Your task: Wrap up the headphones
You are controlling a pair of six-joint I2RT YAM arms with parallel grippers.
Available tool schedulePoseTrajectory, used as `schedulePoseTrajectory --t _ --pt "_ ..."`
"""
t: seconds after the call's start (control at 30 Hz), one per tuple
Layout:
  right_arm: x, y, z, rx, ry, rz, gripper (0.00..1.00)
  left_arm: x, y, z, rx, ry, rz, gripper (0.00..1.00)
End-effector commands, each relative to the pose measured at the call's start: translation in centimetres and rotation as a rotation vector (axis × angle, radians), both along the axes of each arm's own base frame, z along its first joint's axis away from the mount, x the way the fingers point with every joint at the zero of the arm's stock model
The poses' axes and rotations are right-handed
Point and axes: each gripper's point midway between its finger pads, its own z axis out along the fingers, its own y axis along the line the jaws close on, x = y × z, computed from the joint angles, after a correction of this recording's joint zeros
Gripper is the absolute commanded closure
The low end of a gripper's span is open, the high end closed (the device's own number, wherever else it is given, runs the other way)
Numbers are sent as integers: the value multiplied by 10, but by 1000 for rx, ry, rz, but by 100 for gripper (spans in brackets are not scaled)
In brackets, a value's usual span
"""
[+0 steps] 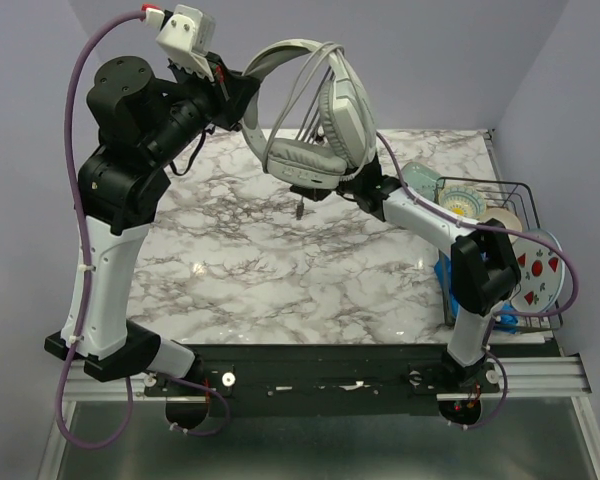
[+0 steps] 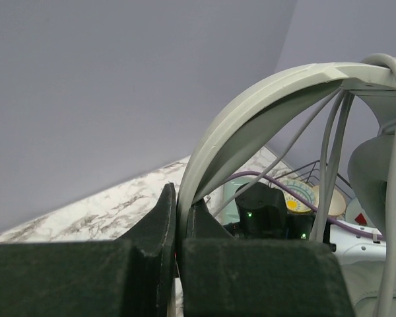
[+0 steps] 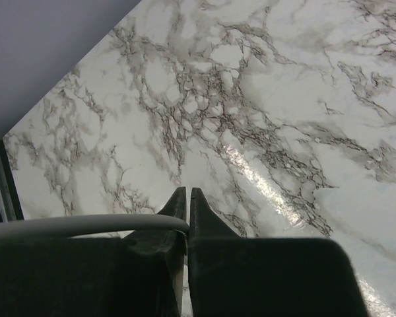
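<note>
The light grey headphones [image 1: 325, 110] hang in the air above the far part of the marble table [image 1: 280, 270]. My left gripper [image 1: 242, 100] is shut on the curved headband [image 2: 251, 112], which runs up between the two black fingers [image 2: 160, 218]. Strands of the thin grey cable [image 2: 330, 152] loop over the headband beside an earcup [image 2: 376, 172]. My right gripper [image 1: 365, 190] sits just below the lower earcup [image 1: 300, 160], shut on the cable [image 3: 86, 224], which enters its jaws from the left. The plug [image 1: 299, 208] dangles under the earcup.
A wire dish rack [image 1: 510, 200] with plates stands at the table's right edge, with a round plate with red marks [image 1: 540, 272] and a blue thing [image 1: 445, 280] beside it. Purple walls close the back and sides.
</note>
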Motion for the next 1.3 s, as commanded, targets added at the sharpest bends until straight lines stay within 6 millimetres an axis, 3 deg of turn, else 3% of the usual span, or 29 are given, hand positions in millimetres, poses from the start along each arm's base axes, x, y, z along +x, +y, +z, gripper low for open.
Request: schedulePoseTrajectory --t 0.0,0.1,0.17,0.2,0.23,0.27,0.3,0.33,0.47,0.6,0.63,0.67,0.77,0.8,0.87,1.0,1.1,1.2,1.23,1.27 --pt "3 -3 4 19 -31 -28 94 -13 10 35 -106 -65 29 100" --pt "-3 -3 -7 -5 0 -30 98 -8 20 40 -138 -62 90 100" --pt "-17 3 -20 -61 23 -14 98 -5 24 43 -166 -54 119 100" --pt "-17 4 -21 -100 -11 -25 99 2 31 46 -189 -50 158 100" --pt "-28 3 -37 -171 23 -14 99 8 39 47 -211 -44 205 100" --pt "-43 15 -42 -212 18 18 99 13 45 49 -242 -33 234 100" --pt "-40 17 -37 -259 -25 4 99 26 59 50 -264 -29 294 100" --pt "-50 17 -54 -335 13 21 99 32 67 52 -287 -25 319 100" --pt "-79 30 -69 -513 -17 79 99 66 97 50 -404 22 386 100" --pt "-92 41 -62 -643 -77 100 99 102 115 24 -389 61 487 100" --pt "-95 34 -64 -707 -79 89 99 109 117 17 -365 59 509 100" --pt "-100 48 -46 -699 -122 98 99 115 123 12 -350 54 548 100" --pt "-111 48 -44 -824 -177 113 99 139 145 -14 -260 45 691 100" --pt "-120 57 -37 -840 -221 137 99 149 150 -24 -229 35 727 100" --pt "-130 51 -34 -904 -255 134 99 158 165 -36 -111 1 808 100" --pt "-155 42 -28 -954 -268 173 99 182 188 -84 108 -28 945 100" --pt "-156 17 -26 -1025 -262 132 99 188 192 -117 286 -59 966 100" --pt "-143 -23 -20 -1187 -313 15 99 189 192 -133 386 -87 957 100" --pt "-137 -41 -15 -1271 -346 -40 99 191 190 -154 463 -70 930 100" --pt "-135 -52 -13 -1318 -356 -62 99 191 189 -161 487 -68 917 100"
